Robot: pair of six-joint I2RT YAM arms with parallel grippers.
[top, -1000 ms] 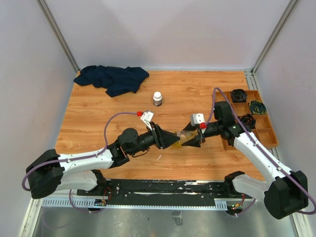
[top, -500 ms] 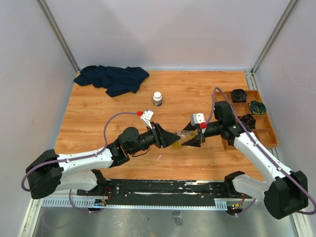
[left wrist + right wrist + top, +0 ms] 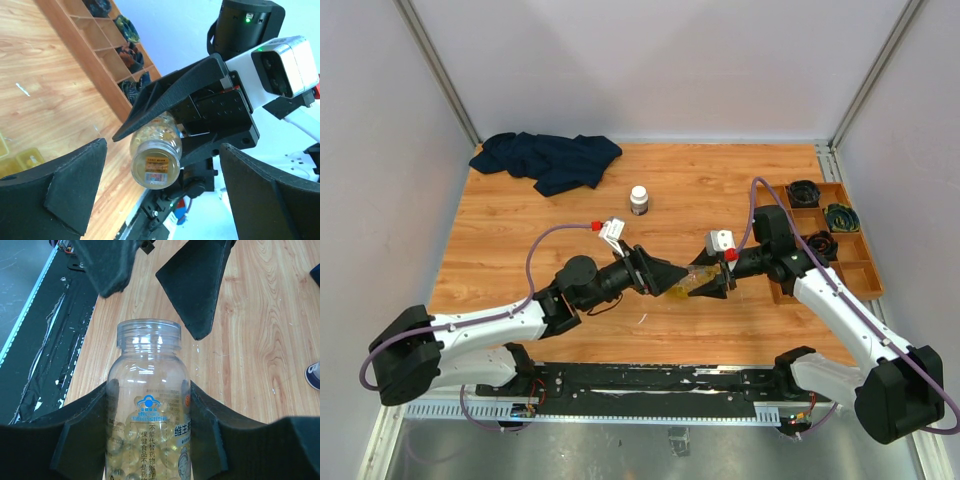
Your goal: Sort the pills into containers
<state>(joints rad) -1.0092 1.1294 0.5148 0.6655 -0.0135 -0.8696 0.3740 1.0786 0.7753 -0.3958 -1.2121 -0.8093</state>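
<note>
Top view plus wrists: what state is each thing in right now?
left tool, open, empty
right tool, shut on clear pill bottle
clear pill bottle, held sideways, cap on, pills inside
white-capped bottle, upright, capped
dark cloth, crumpled

The left gripper (image 3: 672,281), closed about the near end of the clear pill bottle (image 3: 694,281) a second ago, now stands wide open and drawn slightly back from it.
</note>
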